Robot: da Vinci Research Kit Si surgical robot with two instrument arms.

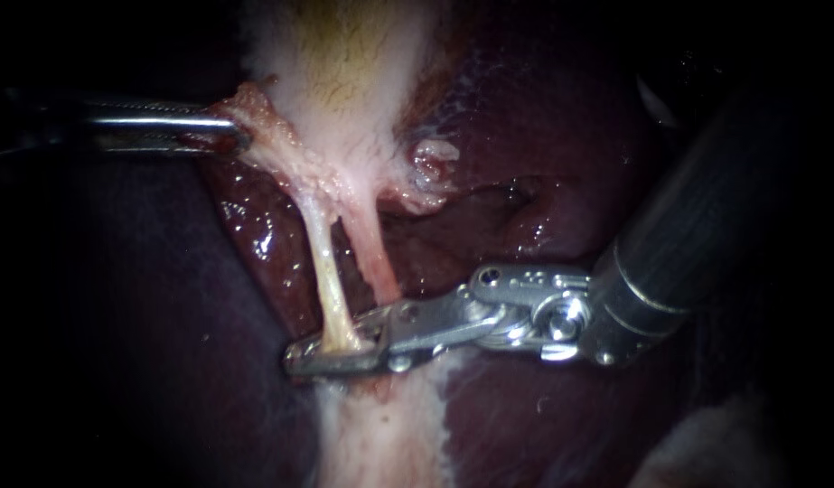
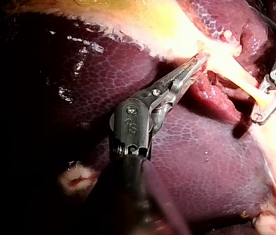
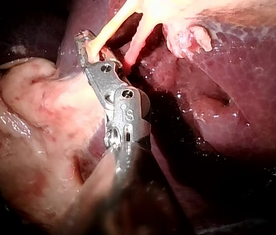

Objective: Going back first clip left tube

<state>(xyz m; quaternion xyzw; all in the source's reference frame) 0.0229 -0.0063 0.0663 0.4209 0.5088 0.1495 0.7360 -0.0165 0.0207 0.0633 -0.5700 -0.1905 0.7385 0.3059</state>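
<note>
Inside open right end effector (image 1: 335, 354), left tube (image 1: 326, 271) stands near-vertical; left end effector (image 1: 231, 136) grips gallbladder (image 1: 344, 72)

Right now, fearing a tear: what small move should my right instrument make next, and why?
Probably ease the slender silver right instrument back along its shaft: the thin pale-yellow left tube lies stretched across its tip, pulled taut by the steel left instrument, jaws shut on the pale gallbladder edge.

endoscope view: bright at centre, black toward left and right edges. glare: wet specks on the liver (image 1: 263, 237); sheen on the right instrument (image 1: 335, 348). left wrist view: gallbladder (image 2: 162, 24) overexposed, liver far from it darkening to black. right wrist view: bright ahead, wet highlights, shaft in shadow.
</note>
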